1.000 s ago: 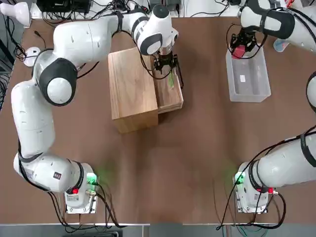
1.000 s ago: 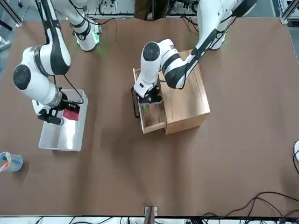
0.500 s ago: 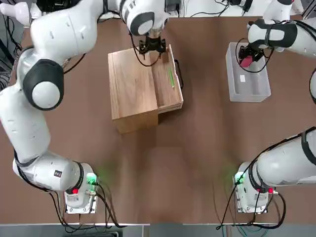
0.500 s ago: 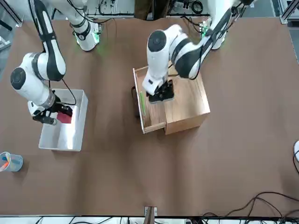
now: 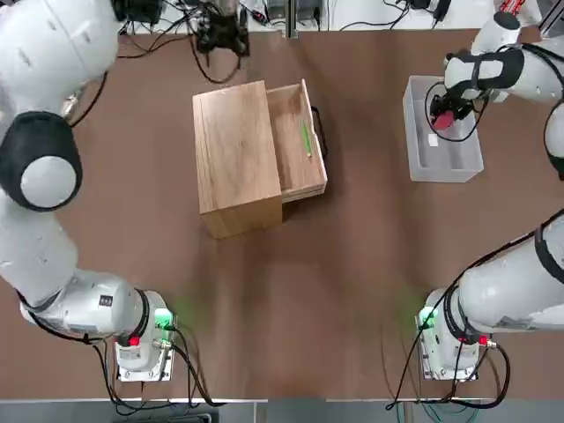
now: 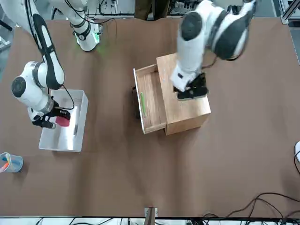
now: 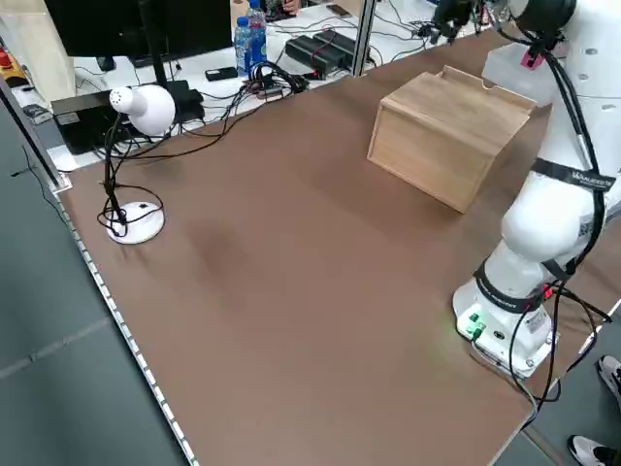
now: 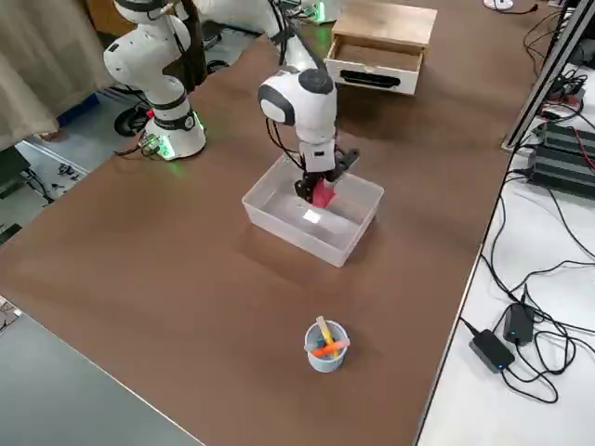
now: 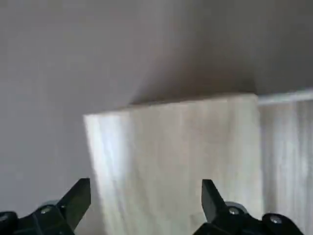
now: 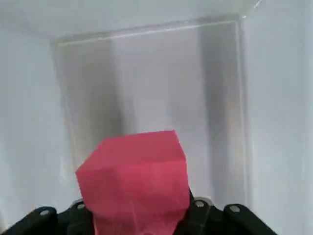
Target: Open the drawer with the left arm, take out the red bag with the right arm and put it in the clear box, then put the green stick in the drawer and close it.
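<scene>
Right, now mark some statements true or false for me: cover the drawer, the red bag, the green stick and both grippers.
1. The drawer is closed. False: it stands open.
2. The right gripper holds the red bag over the clear box. True.
3. The green stick lies in the clear box. False: it is in the drawer.
4. The left gripper is open and holds nothing. True.
5. The left gripper grasps the drawer's handle. False: its fingers are clear of the handle.
</scene>
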Motion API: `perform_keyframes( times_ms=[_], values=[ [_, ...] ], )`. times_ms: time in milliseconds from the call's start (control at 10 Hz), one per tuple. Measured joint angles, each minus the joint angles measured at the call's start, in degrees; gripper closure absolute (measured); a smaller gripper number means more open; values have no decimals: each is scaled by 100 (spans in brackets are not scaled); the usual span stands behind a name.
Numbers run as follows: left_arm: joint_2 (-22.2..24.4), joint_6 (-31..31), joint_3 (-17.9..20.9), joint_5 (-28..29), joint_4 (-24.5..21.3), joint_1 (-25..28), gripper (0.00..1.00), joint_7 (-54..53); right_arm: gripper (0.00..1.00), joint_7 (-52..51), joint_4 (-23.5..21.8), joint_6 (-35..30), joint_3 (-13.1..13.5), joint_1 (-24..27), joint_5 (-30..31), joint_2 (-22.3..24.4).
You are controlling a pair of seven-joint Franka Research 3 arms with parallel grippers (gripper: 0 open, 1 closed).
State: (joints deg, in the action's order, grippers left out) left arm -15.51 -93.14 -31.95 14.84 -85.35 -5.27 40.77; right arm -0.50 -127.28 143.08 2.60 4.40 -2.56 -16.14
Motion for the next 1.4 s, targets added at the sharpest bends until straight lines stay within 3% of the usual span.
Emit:
perform_keyframes(
  times_ms=[300, 500, 600, 800, 900, 1100, 1200, 1300, 1400],
  values=[
    [778, 26, 1460, -1030, -86, 17, 0, -1605, 41, -78, 3, 440, -13, 93, 0, -424],
    [1237, 38, 2205, -1469, -323, 17, 0, -2453, 14, -76, 34, 448, -35, 92, -3, -417],
    [1441, 39, 2525, -1589, -493, 16, 0, -2874, 5, -75, 70, 407, -58, 90, -4, -396],
    [1774, 39, 3011, -1723, -816, 30, 1, -3536, 1, -16, 401, -315, -117, 52, -7, -183],
    [1895, 39, 3085, -1731, -939, 60, 0, -3638, 2, 301, 787, -1107, -142, -66, -24, 10],
    [1957, 39, 3089, -1732, -1020, 102, 0, -3727, 20, 2140, 1599, -2814, -189, -830, -53, 369],
    [1947, 38, 3091, -1732, -1024, 113, 0, -3770, 28, 3002, 1743, -3078, -220, -1340, -120, 458],
    [1924, 38, 3093, -1732, -1029, 144, 0, -3833, 48, 3620, 1759, -3089, -238, -1800, -372, 474],
    [1889, 38, 3096, -1732, -1035, 186, 0, -3872, 58, 4033, 1747, -3021, -240, -2154, -715, 447]
  ],
)
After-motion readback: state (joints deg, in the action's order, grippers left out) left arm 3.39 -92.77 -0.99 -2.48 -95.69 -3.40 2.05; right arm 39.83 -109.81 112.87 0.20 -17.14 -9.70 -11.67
